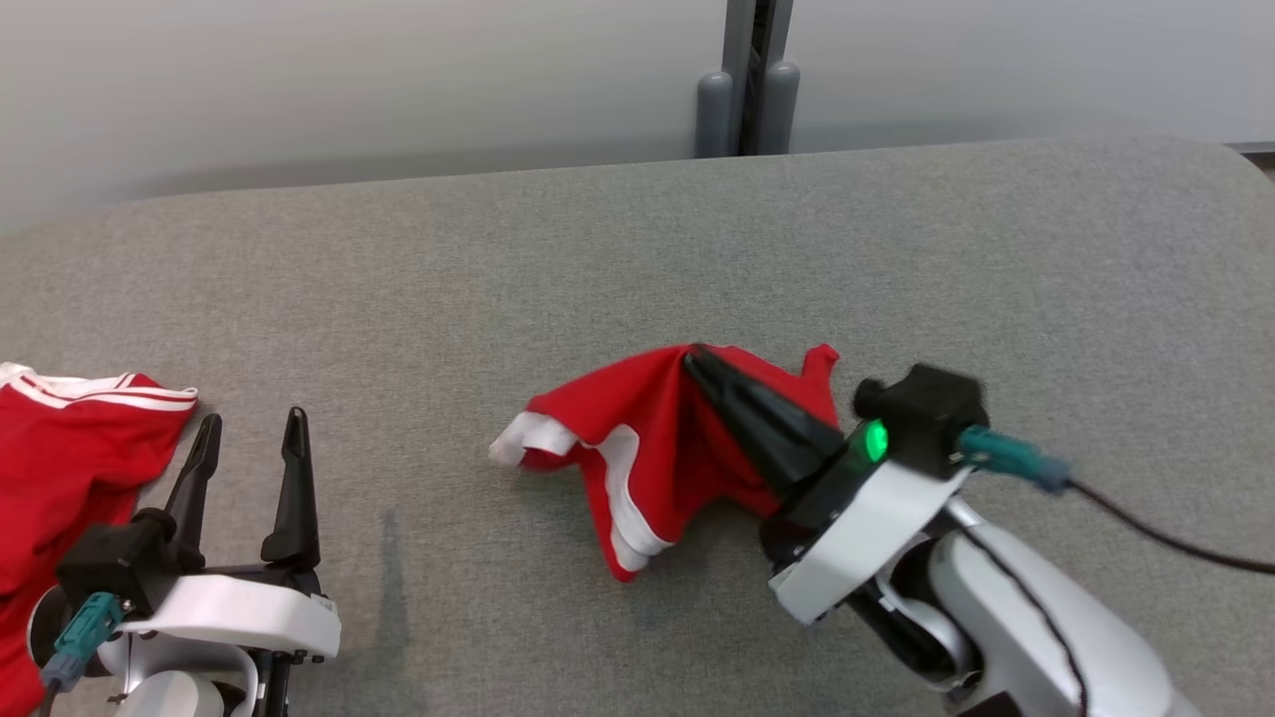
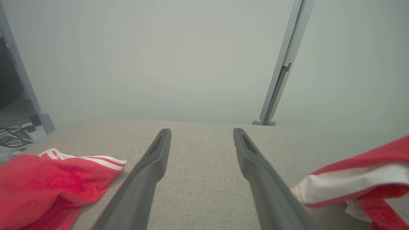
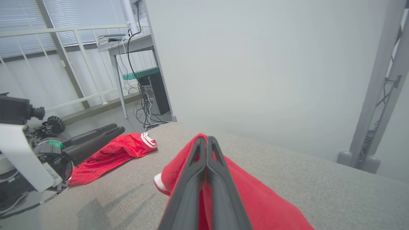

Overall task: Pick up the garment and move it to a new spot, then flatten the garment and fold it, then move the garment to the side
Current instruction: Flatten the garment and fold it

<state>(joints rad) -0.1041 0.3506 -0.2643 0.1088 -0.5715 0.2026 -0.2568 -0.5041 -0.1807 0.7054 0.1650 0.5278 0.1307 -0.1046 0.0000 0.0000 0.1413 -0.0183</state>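
Broadly, a grey fabric-covered table takes up most of the head view, with a pale wall behind it and a grey upright post standing just past its far edge. Above the middle of the table, somewhat toward the robot's right, the garment hangs from the right gripper, a red piece with white trim, crumpled, its white-edged parts spread toward the left and front. Its upper part is drawn up into a peak where the right gripper reaches in from the lower right. That gripper's two dark fingers are pressed together with red cloth pinched at their tips, and the right wrist view shows them closed flat against each other with the cloth bunched on both sides. At the far left edge of the table lies a second red garment with white stripes, rumpled, well apart from the first. The left gripper sits low at the left, just beside that second piece but not touching it. Its fingers are spread wide with nothing between them, pointing away from the robot above bare grey fabric. On the right wrist a small green light glows, and a teal plug with a dark cable sticks out beside it.
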